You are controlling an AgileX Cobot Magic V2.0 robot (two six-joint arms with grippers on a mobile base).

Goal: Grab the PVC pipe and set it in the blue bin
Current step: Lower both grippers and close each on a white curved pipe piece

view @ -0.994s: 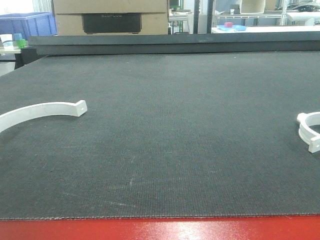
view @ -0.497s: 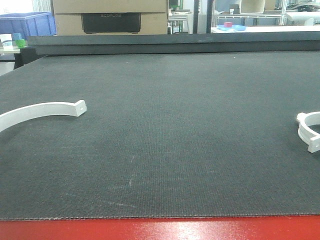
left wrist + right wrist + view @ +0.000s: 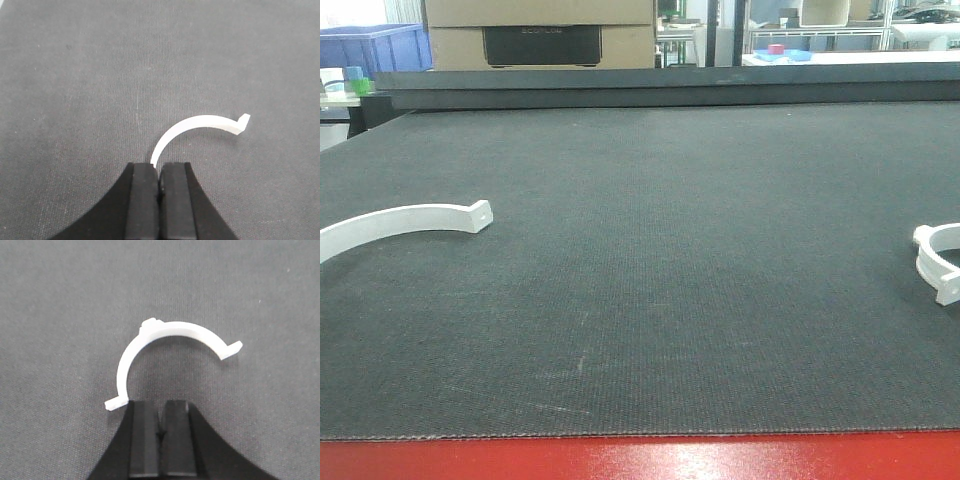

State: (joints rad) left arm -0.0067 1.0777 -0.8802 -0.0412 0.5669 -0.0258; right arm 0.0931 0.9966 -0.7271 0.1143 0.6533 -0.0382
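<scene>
Standing here, the wide dark mat [image 3: 670, 250] is the thing to steer by. A long white PVC arc [image 3: 405, 220] lies on the mat at its left side. Its squared tab end points toward the mat's middle and its other end runs out of the front view. A smaller white PVC clamp [image 3: 932, 262] rests on the mat at its right side, partly out of that view, and the two pieces are well apart. The left gripper [image 3: 160, 172] is over the mat's left side with its black fingers [image 3: 142, 200] pressed together, only a thin dark seam between them. The arc's near end slips out of sight right at their tips, and I cannot tell whether it is pinched there or merely passes beneath. The right gripper [image 3: 161, 407] is over the mat's right side, its fingers likewise drawn together to a narrow slit with nothing between them. The clamp curves on the mat just ahead of those tips, one small foot just beside the left finger and its open side facing the gripper. Beyond the mat's far edge, off its left corner, stands the blue bin [image 3: 375, 45], far from both white pieces. A cardboard box [image 3: 540, 12] sits past the same far edge, nearer the mat's middle. A red strip [image 3: 640, 458] runs along the mat's near edge.
</scene>
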